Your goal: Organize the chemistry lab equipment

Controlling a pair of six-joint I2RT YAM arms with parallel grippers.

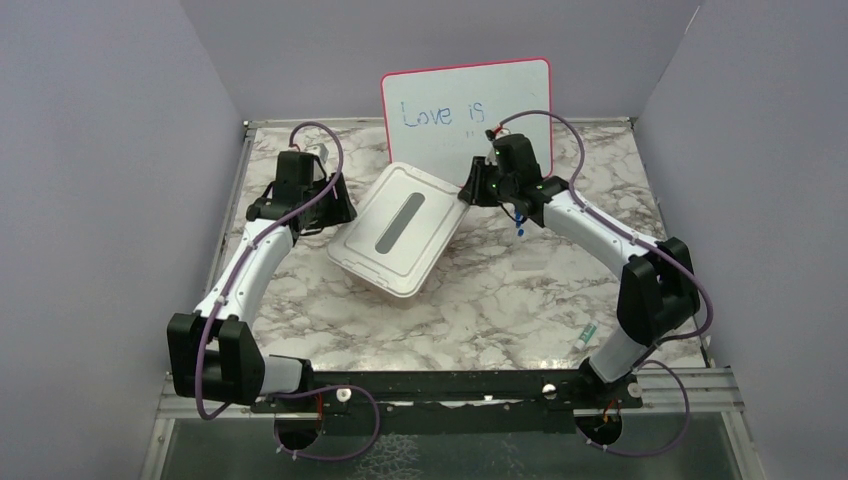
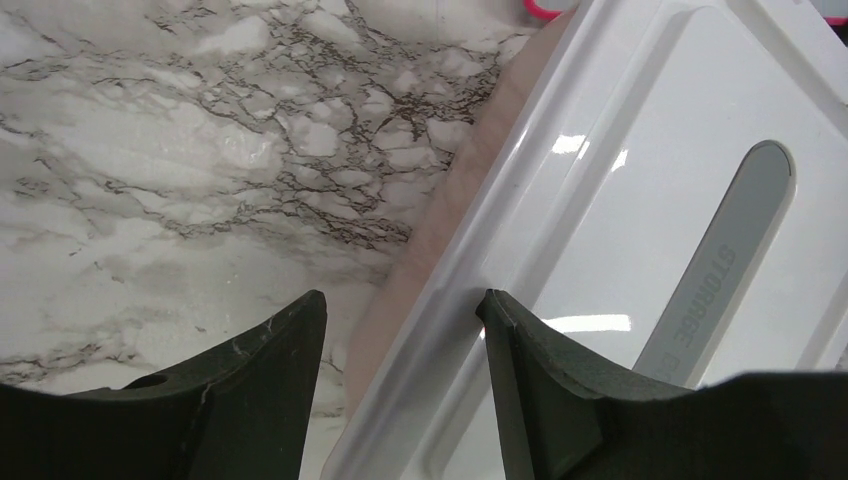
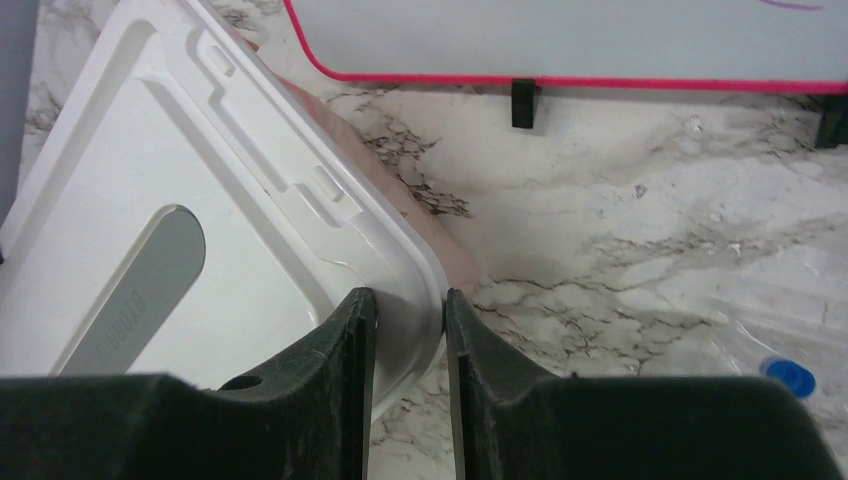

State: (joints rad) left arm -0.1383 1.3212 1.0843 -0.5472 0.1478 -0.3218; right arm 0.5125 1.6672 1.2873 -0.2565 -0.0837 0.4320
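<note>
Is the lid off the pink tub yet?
No, the white lid sits on the pink tub, covering its top.

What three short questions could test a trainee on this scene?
1. True or false: the lid is off the tub.
2. What is between the fingers of the right gripper? A. a marker. B. the lid's rim. C. a tripod.
3. Which word follows "Love" on the whiteboard?

Key: 1. False, the lid sits on the tub. 2. B. 3. "is".
</note>
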